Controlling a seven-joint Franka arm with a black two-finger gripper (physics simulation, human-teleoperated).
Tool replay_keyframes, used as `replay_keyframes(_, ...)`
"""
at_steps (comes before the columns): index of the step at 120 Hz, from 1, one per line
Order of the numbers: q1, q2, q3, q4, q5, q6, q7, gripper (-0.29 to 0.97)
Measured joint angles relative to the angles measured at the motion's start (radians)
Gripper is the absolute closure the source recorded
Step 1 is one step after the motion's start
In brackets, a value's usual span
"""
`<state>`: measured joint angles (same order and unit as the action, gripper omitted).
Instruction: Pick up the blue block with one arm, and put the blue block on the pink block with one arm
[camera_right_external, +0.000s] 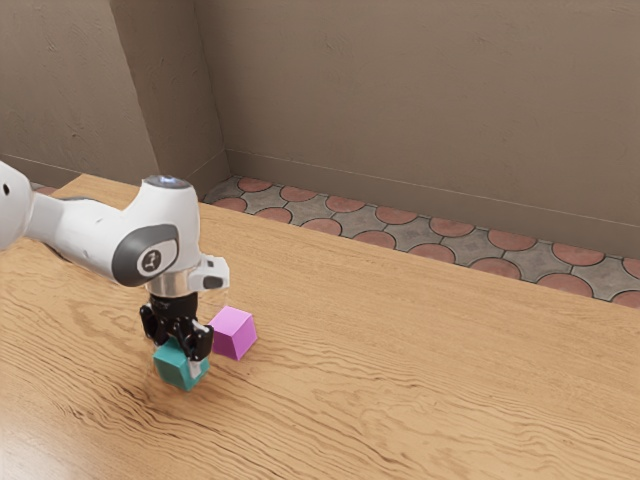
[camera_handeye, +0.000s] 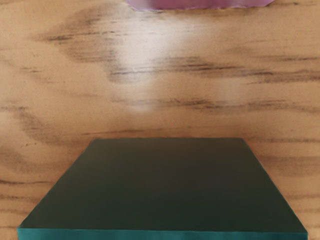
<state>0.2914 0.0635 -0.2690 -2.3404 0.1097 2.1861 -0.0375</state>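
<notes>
Teal-blue, the blue block (camera_right_external: 176, 372) looks light, rigid and smooth, best pinched across two flat opposite sides; whether the tool (camera_right_external: 183, 354) clasps it, I cannot tell.

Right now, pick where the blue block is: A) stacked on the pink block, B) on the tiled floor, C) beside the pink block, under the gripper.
C: the blue block is low beside the pink block, directly beneath the gripper, not stacked.
</notes>
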Motion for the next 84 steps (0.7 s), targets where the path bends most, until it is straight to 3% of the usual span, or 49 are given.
replay_keyframes(23,-0.003,0.07,-0.001,0.24,-0.035,-0.063,0.041,0.3)
replay_keyframes(46,-0.011,0.167,-0.001,0.37,-0.067,-0.104,0.077,0.3)
replay_keyframes(66,-0.022,0.223,-0.001,0.4,-0.073,-0.125,0.101,0.31)
replay_keyframes(84,-0.026,0.227,-0.001,0.4,-0.073,-0.135,0.122,0.2)
